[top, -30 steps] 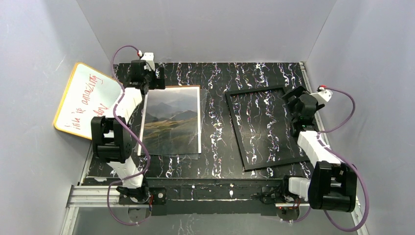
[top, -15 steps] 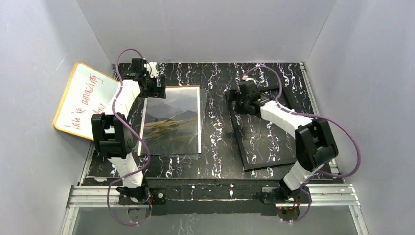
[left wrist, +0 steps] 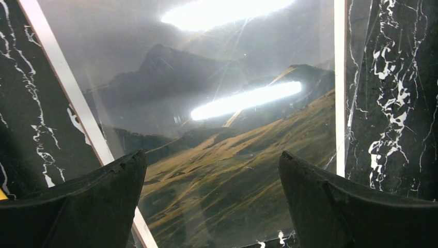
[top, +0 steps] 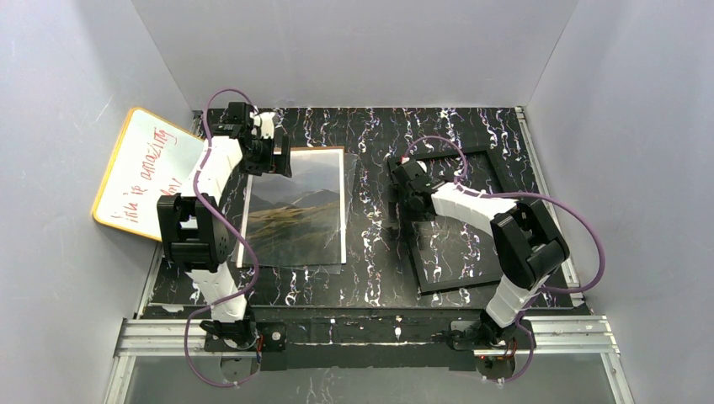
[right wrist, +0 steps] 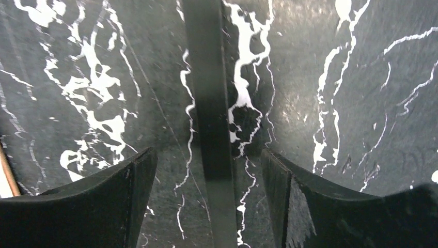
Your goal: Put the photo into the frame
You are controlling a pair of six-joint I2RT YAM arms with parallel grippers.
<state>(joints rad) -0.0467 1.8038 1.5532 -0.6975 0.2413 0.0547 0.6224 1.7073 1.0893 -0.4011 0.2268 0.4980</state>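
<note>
One large rectangular paper print of a mountain landscape (top: 296, 210), grey sky over brown-gold hills inside a narrow white border, flat on the left half of the black, white-veined marble-look table (top: 370, 244). Over it a clear plastic sheet (top: 352, 210), overhanging to the right, with glare from strip lights in the left wrist view. Above the print's far left corner, the left gripper (top: 274, 160), spread wide and holding nothing. Well apart on the right half, a thin black rectangular picture frame (top: 412, 252), lying flat. Right gripper (top: 404, 183) parted too, one finger on either side of the frame's left rail, not clamped on it. Against the left wall, a tilted yellow-edged whiteboard (top: 143, 172). Red handwriting on it, "amazing" legible, the rest unclear.
</note>
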